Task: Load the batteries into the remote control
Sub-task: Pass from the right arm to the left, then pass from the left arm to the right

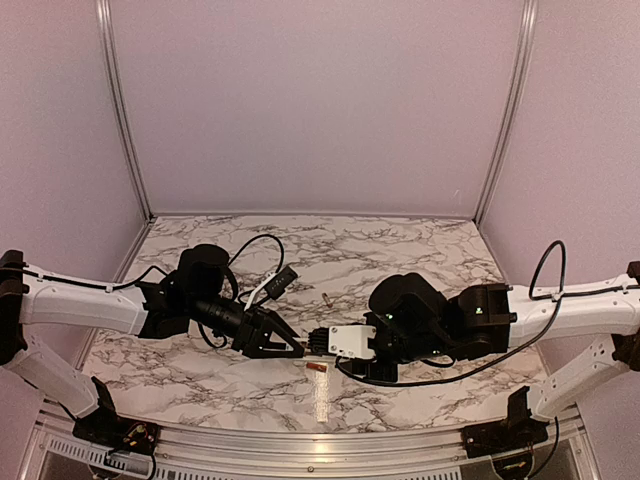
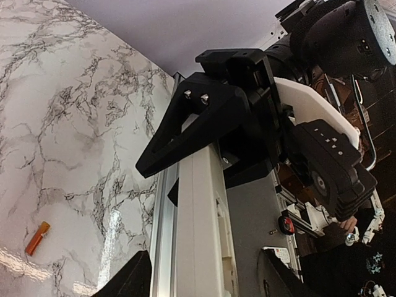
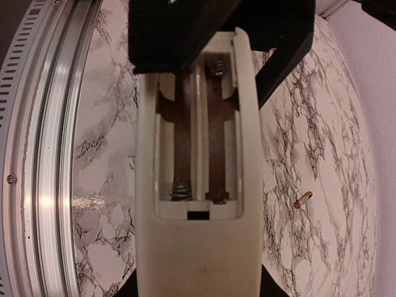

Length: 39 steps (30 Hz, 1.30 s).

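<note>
Pale lilac walls and aluminium posts close in a white, grey-veined marble tabletop (image 1: 420,250). Above its middle the right pincer (image 1: 368,346) is clenched on the near end of the remote control (image 3: 198,247), holding it off the surface with its back facing up. The battery compartment (image 3: 197,133) lies open. It shows two long brownish slots, both bare, with a coil spring (image 3: 179,190) at the near end of the left slot and a metal contact at the far end of the right one. The left pincer (image 1: 298,350) stands released, its black fingers apart and its tips just beside the open end of the remote control. The far battery (image 1: 326,297) lies on the tabletop just beyond the remote control. The near battery (image 1: 317,367) lies on the other side of it, toward the aluminium rail (image 1: 330,440) at the front edge. In the left wrist view, a black housing (image 2: 328,167) carries small white dashes and dots, too small to read as writing.
</note>
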{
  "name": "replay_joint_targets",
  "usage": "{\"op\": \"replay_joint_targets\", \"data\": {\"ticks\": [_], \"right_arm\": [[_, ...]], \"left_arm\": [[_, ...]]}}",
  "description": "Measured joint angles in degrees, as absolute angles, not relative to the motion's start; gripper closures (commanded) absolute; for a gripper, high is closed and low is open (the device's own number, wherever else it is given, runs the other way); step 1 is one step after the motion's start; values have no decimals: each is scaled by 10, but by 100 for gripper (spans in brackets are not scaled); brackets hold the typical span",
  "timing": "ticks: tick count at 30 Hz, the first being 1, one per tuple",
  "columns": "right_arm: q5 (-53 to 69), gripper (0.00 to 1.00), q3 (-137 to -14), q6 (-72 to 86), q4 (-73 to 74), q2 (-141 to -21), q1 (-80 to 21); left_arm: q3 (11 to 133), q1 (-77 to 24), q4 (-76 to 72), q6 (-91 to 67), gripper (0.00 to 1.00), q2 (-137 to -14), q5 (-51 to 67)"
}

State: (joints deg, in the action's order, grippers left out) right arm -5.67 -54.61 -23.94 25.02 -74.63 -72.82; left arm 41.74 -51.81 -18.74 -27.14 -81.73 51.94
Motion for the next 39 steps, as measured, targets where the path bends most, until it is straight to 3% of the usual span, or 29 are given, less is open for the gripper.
{"op": "replay_joint_targets", "data": {"ticks": [5,10,14,20,22,23,32,39], "right_arm": [[-72,100,-550,-256,264,-757,-731],[-82,100,-565,-271,272,-757,-736],[-102,67,-565,-287,272,-756,-738],[-154,33,-564,-276,259,-744,-740],[-181,5,-562,-268,245,-725,-740],[-190,2,-560,-260,237,-714,-740],[-242,1,-473,-204,57,-516,-721],[-172,1,-465,-40,-30,-519,-618]], "left_arm": [[418,-522,-179,-280,69,-825,538],[421,-522,-184,-295,81,-828,540],[423,-521,-182,-319,92,-831,536],[422,-513,-209,-333,99,-831,531],[419,-504,-234,-344,99,-828,530],[416,-499,-246,-349,100,-825,529],[362,-434,-404,-407,100,-794,476],[323,-433,-600,-464,100,-796,419]]}}
